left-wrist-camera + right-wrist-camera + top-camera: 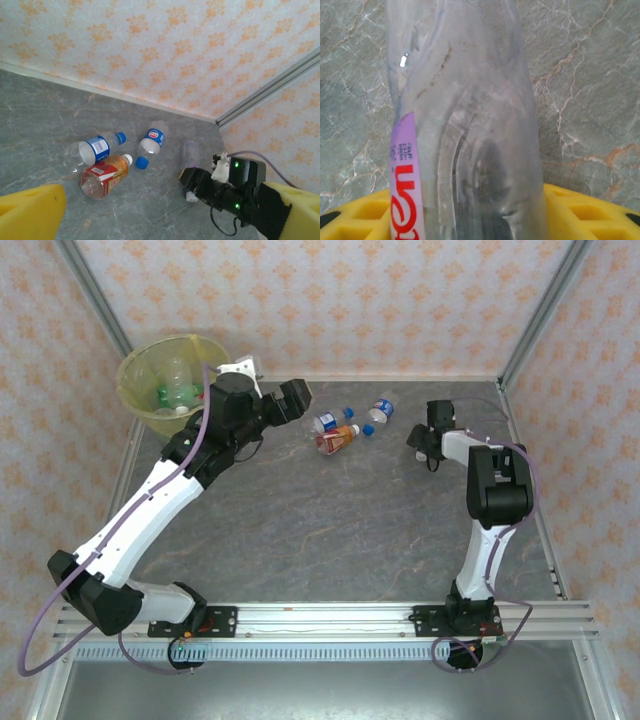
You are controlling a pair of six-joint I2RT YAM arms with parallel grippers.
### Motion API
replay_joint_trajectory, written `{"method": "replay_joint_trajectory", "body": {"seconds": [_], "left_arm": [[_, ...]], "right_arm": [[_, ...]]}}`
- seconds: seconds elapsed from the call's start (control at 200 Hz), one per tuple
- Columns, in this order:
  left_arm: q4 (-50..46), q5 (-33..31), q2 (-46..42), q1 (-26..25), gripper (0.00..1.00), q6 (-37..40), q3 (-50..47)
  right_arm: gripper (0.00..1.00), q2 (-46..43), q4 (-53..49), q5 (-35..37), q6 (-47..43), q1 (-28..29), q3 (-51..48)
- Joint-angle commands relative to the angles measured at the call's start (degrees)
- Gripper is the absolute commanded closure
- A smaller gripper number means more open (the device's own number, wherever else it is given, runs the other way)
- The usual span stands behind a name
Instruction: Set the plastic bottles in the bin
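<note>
Yellow-lined bin (127,375) at the far left corner of the grey marbled table (340,520) already holds part of the haul. A green bottle (163,394) and some clear bottles (180,370) show through its open mouth, though how many lie beneath them cannot be told. The job appears well under way but unfinished, with four plastic bottles left on the table.

Three lie close together near the middle of the far edge. They are a clear bottle with a blue label (326,423), an orange-labelled bottle (338,438) right beside it, and a blue-capped bottle (379,411) a little to the right.

The fourth, a dented clear bottle with a purple label (465,100), rests towards the far right corner. The right gripper (467,220) has it between its yellow pads (355,220), which meet the bottle on both sides. Whether the hold is firm enough to lift cannot be told.

The left gripper (165,210) hangs between the bin and the cluster of three, its yellow fingers (30,212) spread wide with nothing between them.

By the look of things the purple-labelled bottle goes next, a carry along the whole far edge to the bin. After it come the other three, which lie nearer the left arm.
</note>
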Motion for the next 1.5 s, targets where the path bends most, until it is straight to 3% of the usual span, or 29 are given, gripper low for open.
{"method": "replay_joint_trajectory", "body": {"seconds": [0.0, 0.14, 0.971, 1.176, 1.497], "left_arm": [[2.98, 2.10, -1.92, 1.55, 0.01, -1.08, -1.78], [3.83, 4.53, -1.84, 2.91, 0.01, -2.37, -2.53], [10.13, 14.44, 2.22, 4.77, 0.03, -7.30, -2.63], [15.10, 20.71, 4.53, 4.74, 0.07, -10.07, -1.95], [18.95, 29.86, 10.17, 1.85, 0.13, -10.04, 3.15]], "right_arm": [[0.44, -4.07, -0.98, 1.02, 0.40, 0.80, -2.61], [0.49, -7.85, -0.07, 1.49, 0.40, 1.41, -4.75], [0.52, -42.90, 0.11, 0.93, 1.88, 9.39, -17.59], [0.52, -50.48, 0.57, 2.52, -1.21, 17.56, -16.93], [0.52, -50.96, -0.86, 11.64, -6.47, 33.37, -12.54]]}}
